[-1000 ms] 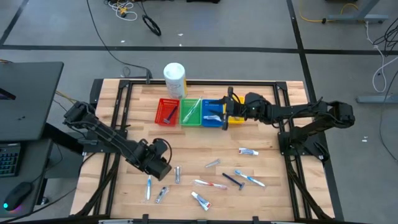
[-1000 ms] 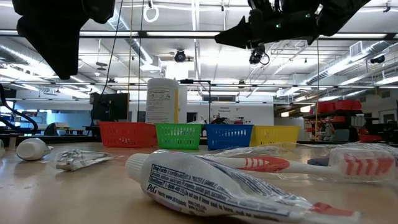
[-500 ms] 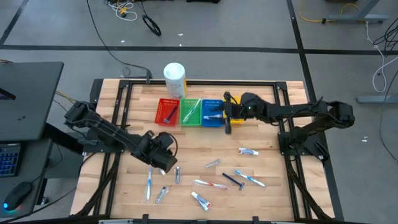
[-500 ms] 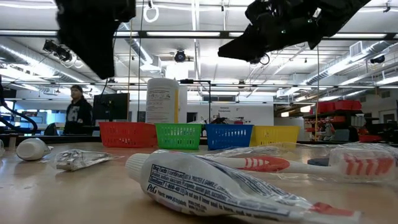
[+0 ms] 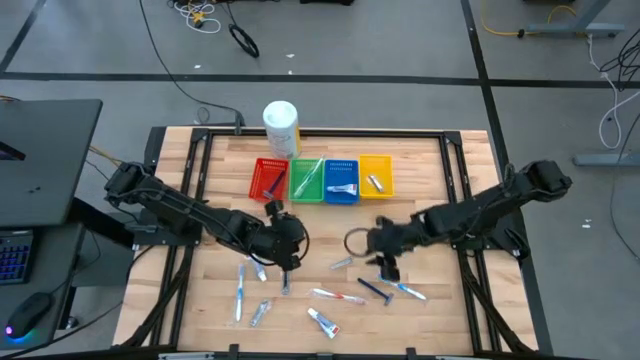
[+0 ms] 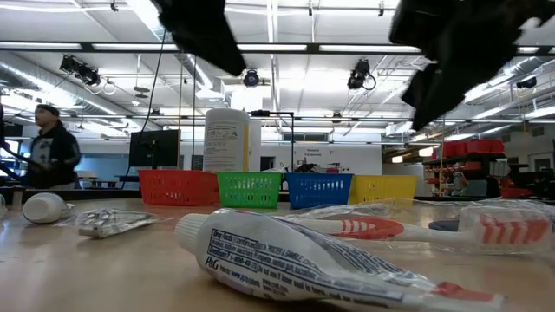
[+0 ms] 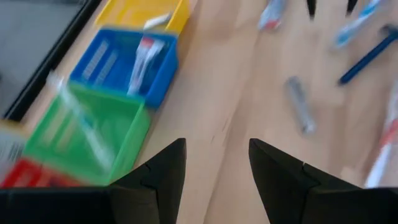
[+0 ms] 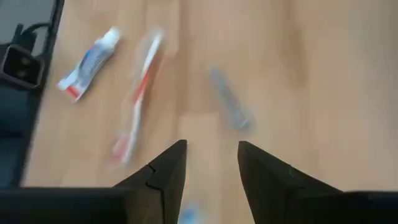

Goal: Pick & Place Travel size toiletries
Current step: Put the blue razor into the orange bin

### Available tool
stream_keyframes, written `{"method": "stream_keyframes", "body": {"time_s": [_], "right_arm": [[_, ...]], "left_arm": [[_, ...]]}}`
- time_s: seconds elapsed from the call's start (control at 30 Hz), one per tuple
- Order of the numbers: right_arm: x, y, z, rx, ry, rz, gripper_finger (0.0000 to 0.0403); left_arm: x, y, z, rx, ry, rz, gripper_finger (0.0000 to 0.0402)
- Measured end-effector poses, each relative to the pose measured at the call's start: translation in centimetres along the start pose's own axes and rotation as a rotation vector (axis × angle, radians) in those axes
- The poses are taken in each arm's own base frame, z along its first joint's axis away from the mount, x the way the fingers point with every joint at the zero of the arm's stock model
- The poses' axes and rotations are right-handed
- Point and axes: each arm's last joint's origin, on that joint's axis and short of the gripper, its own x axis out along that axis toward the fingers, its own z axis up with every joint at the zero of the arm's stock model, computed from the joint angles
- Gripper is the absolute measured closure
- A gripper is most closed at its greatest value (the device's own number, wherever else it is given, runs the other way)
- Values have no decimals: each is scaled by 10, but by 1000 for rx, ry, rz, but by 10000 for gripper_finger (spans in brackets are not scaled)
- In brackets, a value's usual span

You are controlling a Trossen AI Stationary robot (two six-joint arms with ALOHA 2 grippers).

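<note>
Right claw (image 8: 208,163) spread, empty, above small silvery tube (image 8: 229,107): light, soft, slippery; best pinched across middle. Left claw (image 7: 214,165) spread over surface (image 5: 440,215).

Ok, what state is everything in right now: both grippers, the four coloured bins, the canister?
Left gripper, open, empty.
Right gripper, open, empty.
Red plastic bin, holds one dark item.
Green plastic bin, holds a toothbrush.
Blue plastic bin, holds a white tube.
Yellow plastic bin, holds a small silvery tube.
Large white canister, upright.
</note>
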Motion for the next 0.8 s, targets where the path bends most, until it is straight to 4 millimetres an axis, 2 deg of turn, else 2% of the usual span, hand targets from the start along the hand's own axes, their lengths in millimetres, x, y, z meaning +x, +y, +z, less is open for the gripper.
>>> {"method": "stream_keyframes", "body": {"time_s": [0.17,0.33,0.43,0.57,0.8], "right_arm": [[21,30,-22,157,103,31,249],[53,64,-43,127,111,28,249],[66,72,-49,124,130,-78,249],[73,81,-43,131,171,-130,249],[72,87,-46,134,201,-223,249]], "left_arm": [[0,-3,9,2,-74,-48,216],[0,-3,9,0,-73,-48,216],[0,-5,8,3,-57,-79,216],[-1,-7,6,14,-31,-126,216],[-5,-13,3,20,-25,-161,216]]}}
